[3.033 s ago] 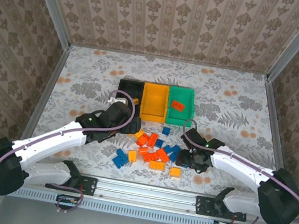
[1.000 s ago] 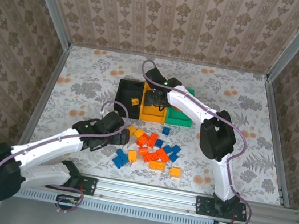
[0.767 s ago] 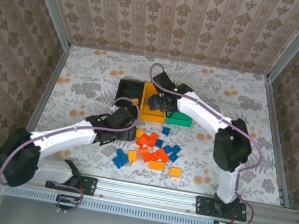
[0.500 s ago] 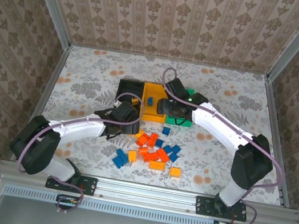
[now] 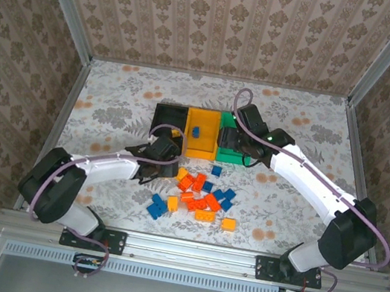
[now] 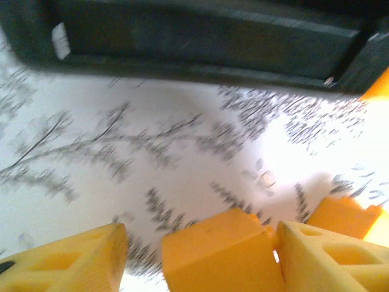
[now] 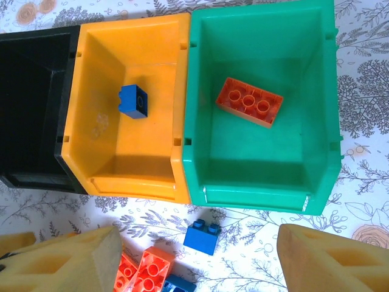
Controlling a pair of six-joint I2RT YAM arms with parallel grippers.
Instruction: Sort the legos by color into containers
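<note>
left hand around a yellow brick, grip not yet made

in the left wrist view the left hand [image 6: 202, 243] is low on the counter [image 6: 182, 140], with a yellow brick [image 6: 225, 261] between its fingers [image 6: 67, 261]. the hand is open: one finger seems to touch the brick, and on the other side a gap shows. the black bin [image 6: 182, 36] stands near at 12 o'clock, and a second yellow brick [image 6: 343, 216] lies just beside at 2 o'clock.

in the top view the pile of bricks [image 5: 200, 192] lies at 6 o'clock from the bins. the right hand [image 7: 199, 246] hangs above the bins, open wide and empty. under it a blue brick [image 7: 134, 100] lies in the yellow bin [image 7: 146, 55] and a red brick [image 7: 249, 102] in the green bin [image 7: 316, 91].

i judge the step is to grasp the yellow brick. to do it well, centre the hand so both fingers meet the flat sides together; otherwise the brick may turn or slide out. keep clear of the second brick, then lift straight up before going toward 12 o'clock, so the brick passes over the bin wall. the black bin seems the one left for yellow.
</note>
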